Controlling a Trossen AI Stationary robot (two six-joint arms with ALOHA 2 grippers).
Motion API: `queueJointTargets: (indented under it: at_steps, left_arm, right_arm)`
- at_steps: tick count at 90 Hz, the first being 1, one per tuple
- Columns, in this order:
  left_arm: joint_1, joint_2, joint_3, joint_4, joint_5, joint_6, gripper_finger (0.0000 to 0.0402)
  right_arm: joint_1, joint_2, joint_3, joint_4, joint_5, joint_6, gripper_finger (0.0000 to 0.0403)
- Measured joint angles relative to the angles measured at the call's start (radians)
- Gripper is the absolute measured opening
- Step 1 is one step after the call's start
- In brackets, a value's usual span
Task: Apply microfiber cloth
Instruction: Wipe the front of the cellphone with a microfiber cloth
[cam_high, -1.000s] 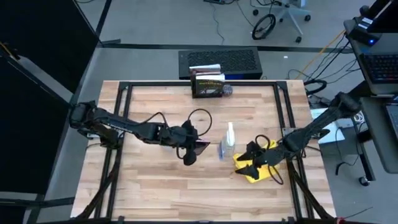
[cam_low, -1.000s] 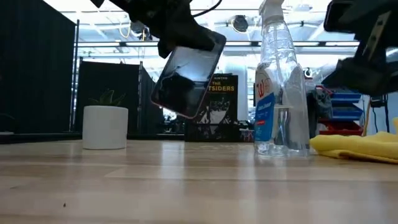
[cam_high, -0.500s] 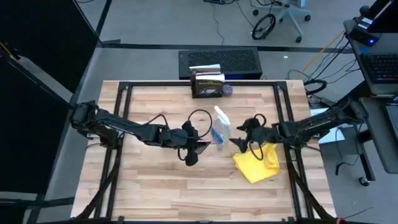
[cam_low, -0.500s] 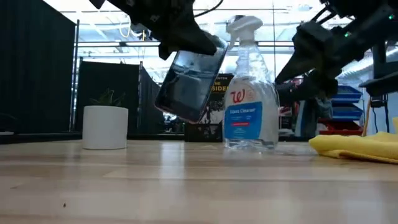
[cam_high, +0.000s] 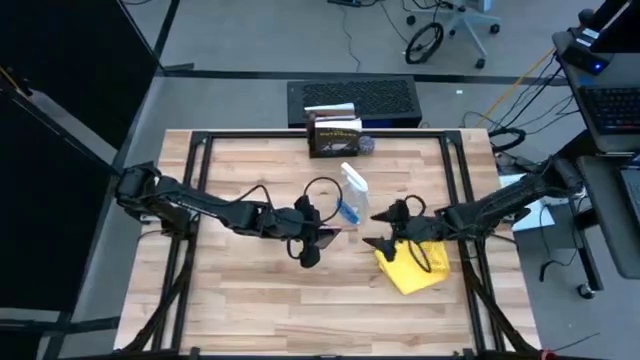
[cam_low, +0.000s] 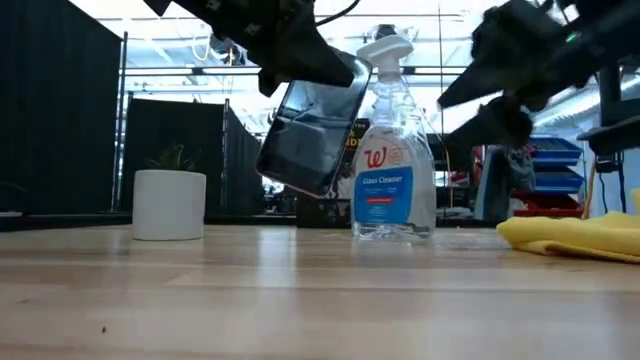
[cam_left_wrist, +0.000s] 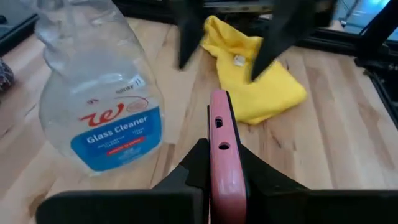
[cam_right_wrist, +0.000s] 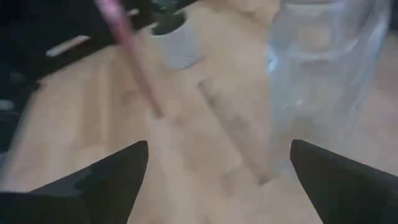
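A black smartphone (cam_low: 308, 130) in a pink case hangs above the table's middle, with my left gripper (cam_high: 312, 243) shut on it. The clear spray bottle (cam_high: 349, 198) with a blue label stands upright on its base just beyond it. The yellow microfiber cloth (cam_high: 415, 265) lies crumpled on the table right of centre; it also shows in the left wrist view (cam_left_wrist: 255, 81). My right gripper (cam_high: 377, 229) hovers open between the bottle and the cloth, above the cloth's left edge, touching nothing. Its fingers point toward the bottle (cam_right_wrist: 323, 68) and the phone. My left gripper pinches the phone between its two fingers, one on each broad face, near the phone's upper end (cam_left_wrist: 219, 155). The fingers come down at a slant from the table's left. The phone hangs tilted below them, clear of the table, its screen toward the near edge.
A book (cam_high: 335, 135) stands at the far edge and a small white pot (cam_low: 170, 203) in the table's left half. Black frame rails (cam_high: 200, 190) run along the table's left, right and far sides. Bare wood lies along the near edge (cam_high: 300, 310).
My right gripper has left the cloth and gone toward the table's left and far edge, up to the spray bottle. The bottle now stands farther toward the far edge and a little left. The phone has stayed aloft in my left gripper.
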Motion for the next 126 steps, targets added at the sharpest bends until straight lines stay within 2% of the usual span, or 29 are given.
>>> queueJointTargets:
  at_steps: [12, 18, 30, 36, 45, 68, 82, 91, 109, 126]
  left_arm:
    - [0.000, 0.026, 0.001, 0.019, -0.028, -0.003, 0.0018]
    - [0.002, 0.053, 0.001, 0.018, -0.052, -0.004, 0.0018]
    - [0.004, 0.126, 0.000, 0.124, -0.053, -0.045, 0.0018]
    - [0.004, 0.159, 0.000, 0.194, -0.051, -0.091, 0.0018]
    - [0.003, 0.221, 0.000, 0.284, -0.048, -0.187, 0.0018]
    - [-0.003, 0.385, 0.001, 0.589, 0.000, -0.443, 0.0018]
    - [-0.025, 0.458, 0.005, 0.668, -0.069, -0.482, 0.0018]
    - [-0.026, 0.475, 0.006, 0.671, -0.075, -0.495, 0.0024]
    - [-0.026, 0.483, 0.001, 0.633, -0.071, -0.470, 0.0079]
    - [-0.024, 0.487, -0.002, 0.545, -0.018, -0.456, 0.0153]
  right_arm:
    - [-0.063, 0.014, 0.000, -0.046, -0.015, -0.032, 0.0377]
    - [-0.072, -0.020, 0.007, -0.148, -0.100, -0.032, 0.0377]
    - [-0.031, -0.102, 0.082, -0.435, -0.377, -0.001, 0.0369]
    - [0.020, -0.121, 0.121, -0.582, -0.434, 0.018, 0.0361]
    - [0.098, -0.127, 0.158, -0.738, -0.401, 0.062, 0.0346]
    - [0.223, -0.037, 0.158, -0.807, -0.382, 0.183, 0.0326]
    - [0.255, 0.063, 0.158, -0.803, -0.334, 0.167, 0.0325]
    - [0.252, 0.136, 0.158, -0.801, -0.320, 0.135, 0.0325]
    - [0.239, 0.247, 0.162, -0.771, -0.325, 0.124, 0.0325]
    - [0.240, 0.266, 0.162, -0.730, -0.303, 0.104, 0.0324]
